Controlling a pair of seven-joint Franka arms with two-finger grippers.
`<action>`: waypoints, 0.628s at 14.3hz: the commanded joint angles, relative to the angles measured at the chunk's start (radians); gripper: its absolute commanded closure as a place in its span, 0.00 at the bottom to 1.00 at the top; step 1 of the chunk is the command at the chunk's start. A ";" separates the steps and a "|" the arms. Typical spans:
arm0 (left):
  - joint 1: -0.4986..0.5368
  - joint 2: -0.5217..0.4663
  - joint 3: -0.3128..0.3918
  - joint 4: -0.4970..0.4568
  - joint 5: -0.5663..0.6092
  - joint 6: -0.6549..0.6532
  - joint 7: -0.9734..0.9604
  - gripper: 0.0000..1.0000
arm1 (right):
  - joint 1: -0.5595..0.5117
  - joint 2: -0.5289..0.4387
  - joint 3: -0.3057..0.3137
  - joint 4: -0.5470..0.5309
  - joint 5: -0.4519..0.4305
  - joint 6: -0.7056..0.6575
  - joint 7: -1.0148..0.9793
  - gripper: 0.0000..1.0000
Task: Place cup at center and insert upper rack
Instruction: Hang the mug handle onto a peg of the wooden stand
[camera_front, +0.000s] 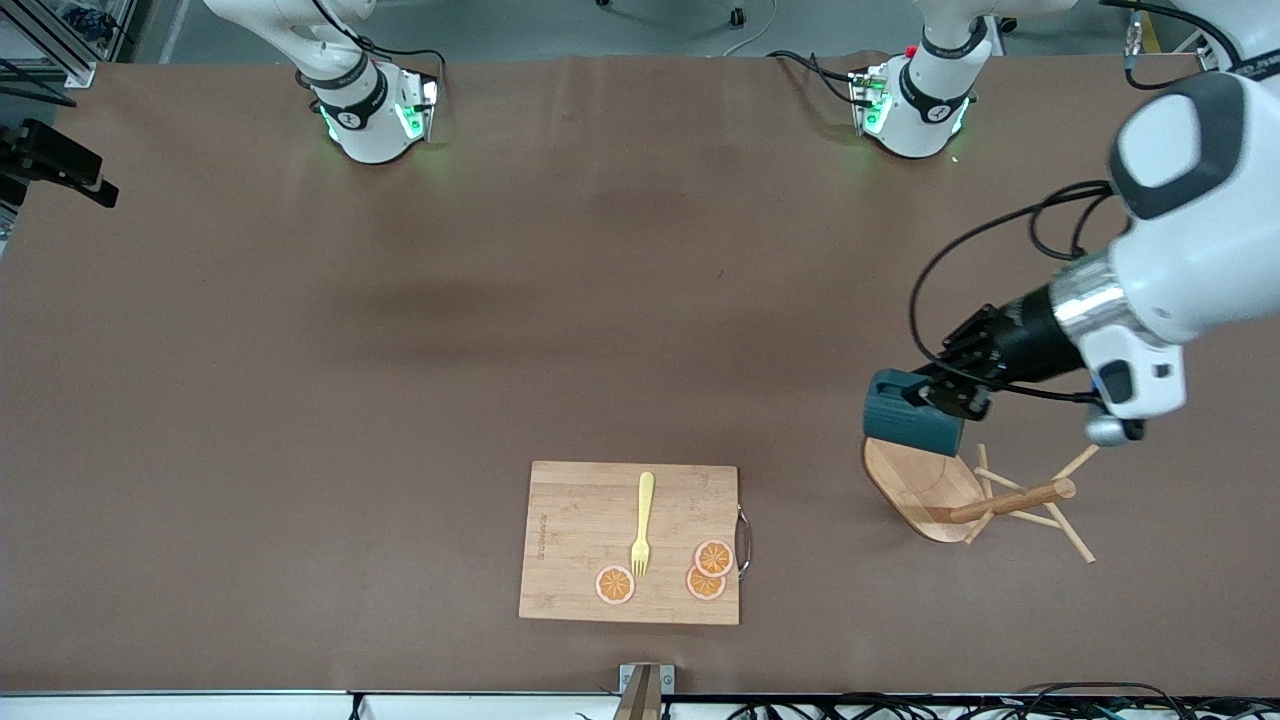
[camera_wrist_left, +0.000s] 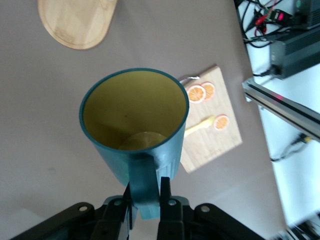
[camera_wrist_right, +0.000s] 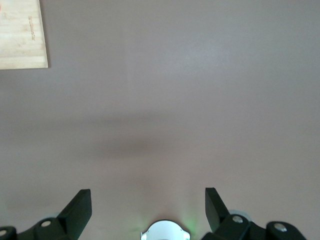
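The cup (camera_front: 912, 415), dark teal with a yellow inside, hangs in the air over the oval base of the upper rack (camera_front: 925, 485). My left gripper (camera_front: 950, 385) is shut on the cup's small handle. In the left wrist view the cup (camera_wrist_left: 135, 115) shows its open mouth, with the left gripper (camera_wrist_left: 146, 185) clamped on the handle and the rack's base (camera_wrist_left: 75, 22) on the table beneath. The rack stands upright on its base, its post (camera_front: 1010, 500) pointing up and its pegs outward. My right gripper (camera_wrist_right: 148, 200) waits open over bare table.
A wooden cutting board (camera_front: 600, 500) lies near the front edge of the table, with a yellow fork (camera_front: 643, 525) and three orange slices (camera_front: 615, 585) on it. Its corner (camera_wrist_right: 20, 35) shows in the right wrist view. Both arm bases stand along the table's back edge.
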 joint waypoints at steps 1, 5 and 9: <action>0.066 0.015 -0.006 -0.008 -0.108 0.007 0.067 1.00 | -0.011 0.002 0.004 0.010 0.015 -0.016 -0.003 0.00; 0.096 0.070 -0.007 -0.008 -0.218 0.007 0.079 1.00 | -0.011 -0.001 0.004 -0.016 0.016 0.008 -0.006 0.00; 0.138 0.110 -0.001 -0.011 -0.388 0.007 0.076 1.00 | -0.008 -0.083 0.004 -0.154 0.015 0.085 -0.009 0.00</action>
